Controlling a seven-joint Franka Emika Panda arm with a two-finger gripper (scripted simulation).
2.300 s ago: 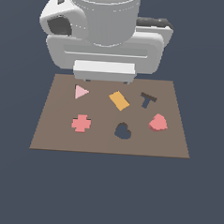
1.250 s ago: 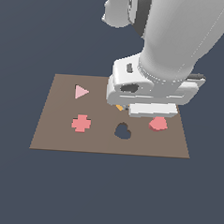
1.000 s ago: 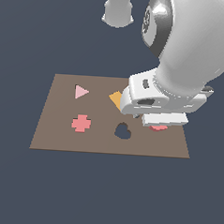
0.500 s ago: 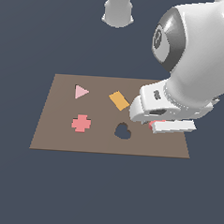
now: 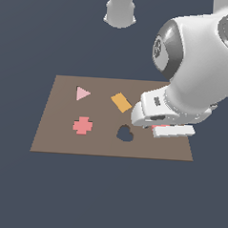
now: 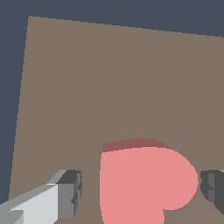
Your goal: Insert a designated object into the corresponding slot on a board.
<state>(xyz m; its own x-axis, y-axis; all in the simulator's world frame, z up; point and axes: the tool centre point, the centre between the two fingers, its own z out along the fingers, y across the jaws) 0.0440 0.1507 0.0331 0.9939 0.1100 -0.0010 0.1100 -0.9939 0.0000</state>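
One brown matte board [image 5: 62, 132], flat. On it: one pink triangle [image 5: 82, 93], one salmon cross [image 5: 82, 126], one orange rectangle [image 5: 121, 102], one dark heart slot [image 5: 125, 134]. One salmon heart block [image 6: 144, 181] sits between my fingers [image 6: 70, 192], gaps either side, nothing held; my gripper [image 6: 142, 188] is spread wide. Block lies at the slot's 3 o'clock, probably, hidden under my wrist there. Board edge near.

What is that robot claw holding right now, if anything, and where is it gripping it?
Nothing yet. The gripper is open, its fingers standing apart on either side of the salmon-red heart block, which lies on the board.
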